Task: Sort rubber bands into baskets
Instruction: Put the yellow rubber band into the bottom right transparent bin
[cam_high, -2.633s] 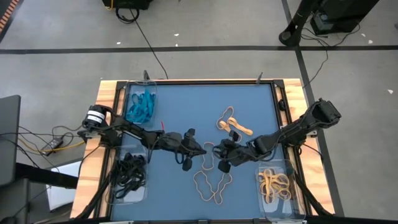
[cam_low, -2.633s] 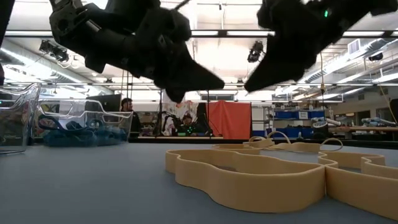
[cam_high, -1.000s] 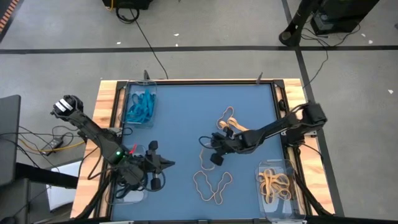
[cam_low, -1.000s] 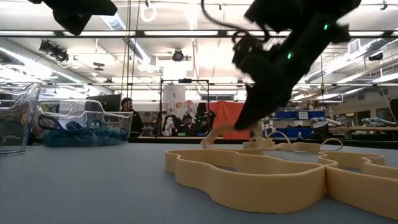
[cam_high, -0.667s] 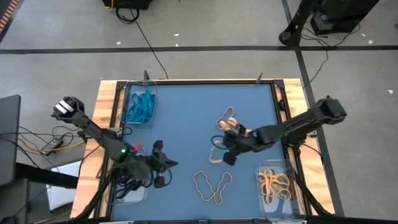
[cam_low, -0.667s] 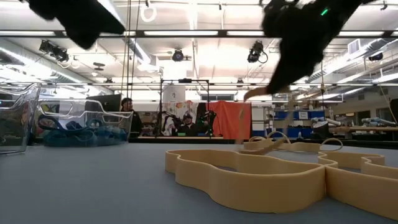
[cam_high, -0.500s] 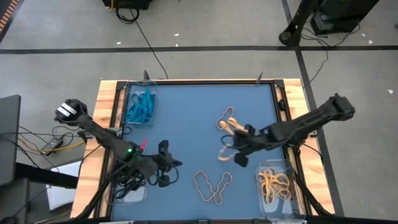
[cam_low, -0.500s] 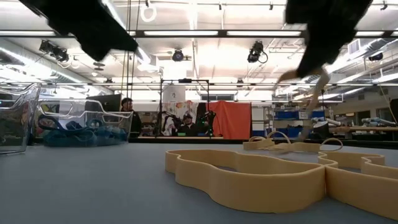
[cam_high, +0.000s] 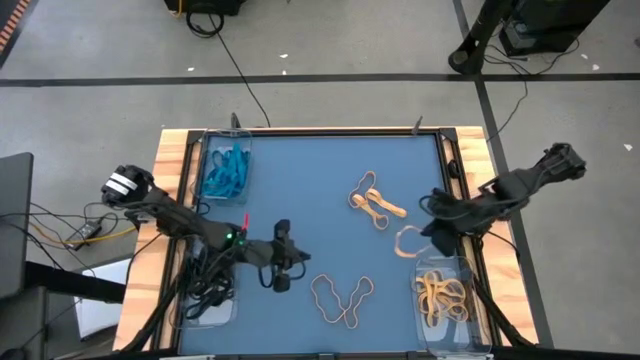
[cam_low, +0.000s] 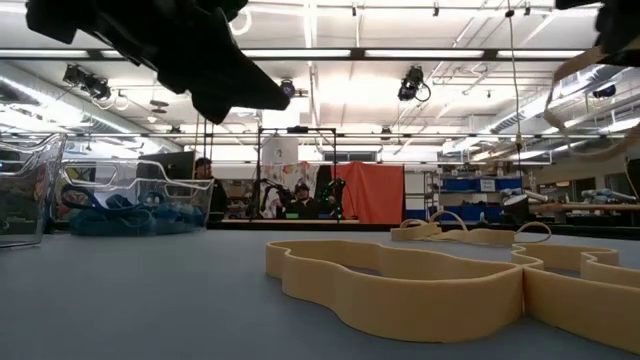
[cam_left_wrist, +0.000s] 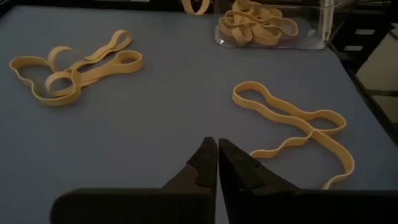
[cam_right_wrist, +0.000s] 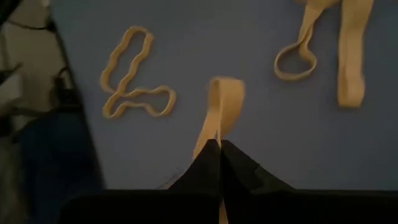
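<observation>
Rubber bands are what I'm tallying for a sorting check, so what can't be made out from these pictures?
- Black rubber bands, high view: the left arm overlaps their tray, so no count.
- Tan rubber bands in the near-right tray, high view: tangled, too small to count.
- Held tan band, right wrist view: its gripped end is hidden between the right gripper's fingers.
- Low view: the held band is cut off by the picture edge.

The table is a blue mat (cam_high: 300, 200) in a wooden frame (cam_high: 170, 160), standing on a grey concrete floor (cam_high: 330, 40) crossed by dark tape lines (cam_high: 300, 77). A black cable (cam_high: 235, 70) trails over the floor to the table's far edge. Beyond the table lies a workshop hall with ceiling strip lights (cam_low: 330, 54), an orange screen (cam_low: 365, 192), blue shelving (cam_low: 470, 185) at the right, and a person (cam_low: 205, 172) far off.
</observation>
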